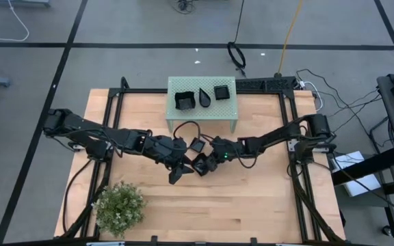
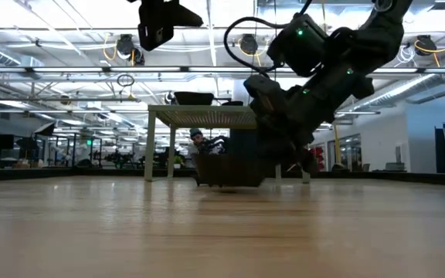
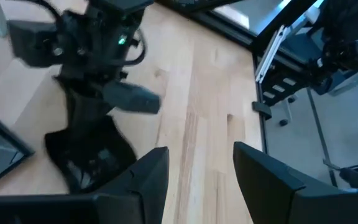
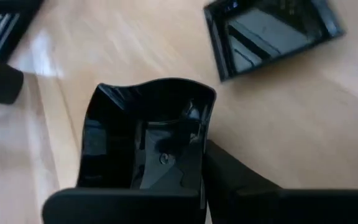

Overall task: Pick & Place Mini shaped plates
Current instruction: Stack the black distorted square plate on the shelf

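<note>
Gloss on black dishes, pale wood beneath

We see a wavy-edged plate [image 4: 145, 140] and a small square plate [image 4: 272, 34], both glossy black and mirror-smooth, on a smooth light wooden table [image 4: 303, 130] with visible grain.

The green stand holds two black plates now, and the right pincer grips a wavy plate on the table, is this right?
Not quite: the high view shows three black plates on the green stand, not two. The right pincer does grip a wavy plate on the table.
</note>
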### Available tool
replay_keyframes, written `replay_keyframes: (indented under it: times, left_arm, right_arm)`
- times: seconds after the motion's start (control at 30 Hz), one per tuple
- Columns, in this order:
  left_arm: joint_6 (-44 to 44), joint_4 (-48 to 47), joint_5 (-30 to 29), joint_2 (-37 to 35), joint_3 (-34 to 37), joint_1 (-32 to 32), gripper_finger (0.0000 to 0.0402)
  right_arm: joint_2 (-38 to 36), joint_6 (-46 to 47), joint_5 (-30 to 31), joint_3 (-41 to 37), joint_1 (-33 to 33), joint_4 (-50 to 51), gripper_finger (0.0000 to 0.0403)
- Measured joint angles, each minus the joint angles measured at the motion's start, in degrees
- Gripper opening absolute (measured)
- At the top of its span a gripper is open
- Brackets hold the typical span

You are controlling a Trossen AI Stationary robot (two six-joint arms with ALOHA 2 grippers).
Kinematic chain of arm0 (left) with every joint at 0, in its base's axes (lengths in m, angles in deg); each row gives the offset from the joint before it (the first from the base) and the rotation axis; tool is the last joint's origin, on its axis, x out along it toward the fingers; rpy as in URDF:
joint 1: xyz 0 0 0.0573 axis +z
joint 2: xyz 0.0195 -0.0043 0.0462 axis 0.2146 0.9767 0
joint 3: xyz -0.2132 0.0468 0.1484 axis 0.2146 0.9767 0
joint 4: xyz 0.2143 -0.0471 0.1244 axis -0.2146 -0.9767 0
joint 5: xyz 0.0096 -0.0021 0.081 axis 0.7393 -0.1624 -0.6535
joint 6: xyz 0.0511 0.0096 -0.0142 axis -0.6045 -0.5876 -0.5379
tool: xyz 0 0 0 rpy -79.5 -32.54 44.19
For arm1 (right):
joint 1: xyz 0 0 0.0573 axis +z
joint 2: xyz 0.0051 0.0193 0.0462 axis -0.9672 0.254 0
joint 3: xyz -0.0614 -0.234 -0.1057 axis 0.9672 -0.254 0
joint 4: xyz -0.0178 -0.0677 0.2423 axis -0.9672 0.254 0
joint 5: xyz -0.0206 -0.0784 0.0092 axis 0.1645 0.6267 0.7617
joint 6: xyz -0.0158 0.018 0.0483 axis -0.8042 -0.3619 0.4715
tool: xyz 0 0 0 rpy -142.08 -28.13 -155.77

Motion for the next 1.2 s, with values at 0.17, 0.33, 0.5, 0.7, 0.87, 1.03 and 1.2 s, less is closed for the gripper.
replay_keyframes:
  times: [0.17, 0.33, 0.5, 0.7, 0.87, 1.03, 1.2]
  left_arm:
    - [0.0, -4.15, 0.0, 0.01, 0.02, 0.0, 0.0184]
    - [1.0, -9.19, -3.78, 0.01, 0.02, 0.07, 0.0184]
    - [2.81, -10.68, -9.78, 2.36, 0.04, 0.07, 0.0184]
    - [6.15, -6.54, -11.15, 10.6, 0.07, 0.92, 0.0184]
    - [9.45, -3.72, -15.1, 17.09, 0.01, 2.4, 0.0184]
    - [13.98, -3.26, -16.82, 22.04, 0.02, 4.78, 0.0184]
    - [15.5, -1.62, -11.8, 25.79, 0.0, 6.5, 0.0184]
  right_arm:
    - [0.0, -0.02, -0.11, -0.07, 0.07, -0.47, 0.0037]
    - [-1.61, -2.43, -0.16, -0.07, 0.07, -0.78, 0.011]
    - [-8.78, -10.12, -0.11, -0.1, -0.19, 2.66, 0.0154]
    - [-21.81, -22.63, -0.11, -0.12, -0.19, 11.88, 0.0148]
    - [-32.08, -29.26, -0.07, -0.13, -0.19, 20.72, 0.014]
    - [-40.2, -34.56, 0.23, -0.18, -0.2, 28.27, 0.014]
    - [-46.05, -39.1, 2.56, -0.16, -0.65, 35.35, 0.0139]
